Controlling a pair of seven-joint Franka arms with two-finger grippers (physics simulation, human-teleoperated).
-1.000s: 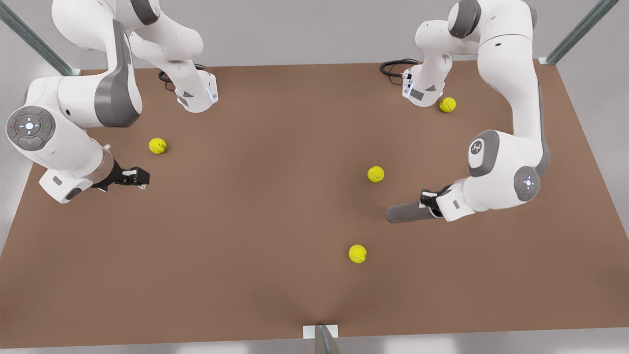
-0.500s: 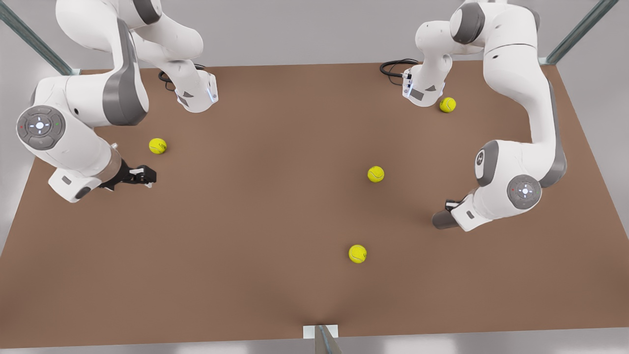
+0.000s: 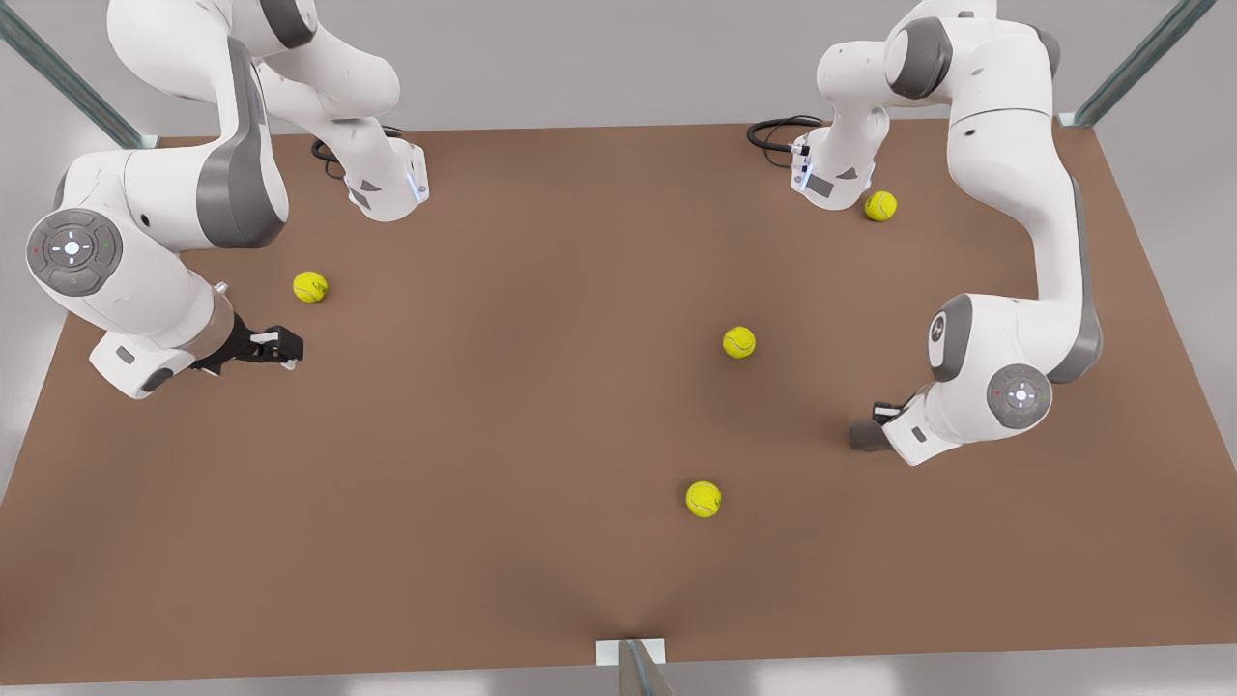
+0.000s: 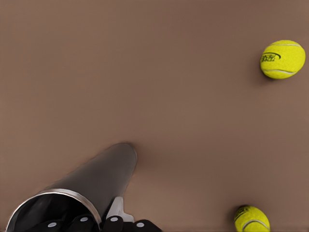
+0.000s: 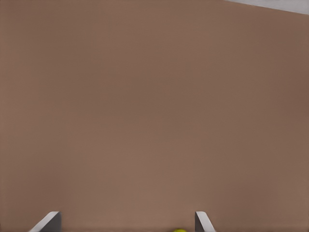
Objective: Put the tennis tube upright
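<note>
The tennis tube (image 3: 865, 435) is a dark grey cylinder at the front view's right, tipped steeply up so little of its length shows from above. My left gripper (image 3: 884, 416) is shut on it near its upper end. In the left wrist view the tennis tube (image 4: 91, 183) runs from its hollow, shiny rim down to the table, with my black fingers (image 4: 111, 224) against its side. My right gripper (image 3: 280, 346) waits at the front view's left, open and holding nothing, above bare table. Its two fingertips (image 5: 48, 221) stand wide apart in the right wrist view.
Several yellow tennis balls lie on the brown table (image 3: 503, 435): one (image 3: 310, 286) near my right gripper, one (image 3: 739, 342) in the middle, one (image 3: 704, 499) nearer the front edge, one (image 3: 880, 206) by the far arm base. Two balls (image 4: 283, 59) (image 4: 251, 220) lie beyond the tube.
The tube went from lying level in my left gripper to pointing steeply up, and the arm carried it toward the front view's right. My right gripper shifted only slightly.
</note>
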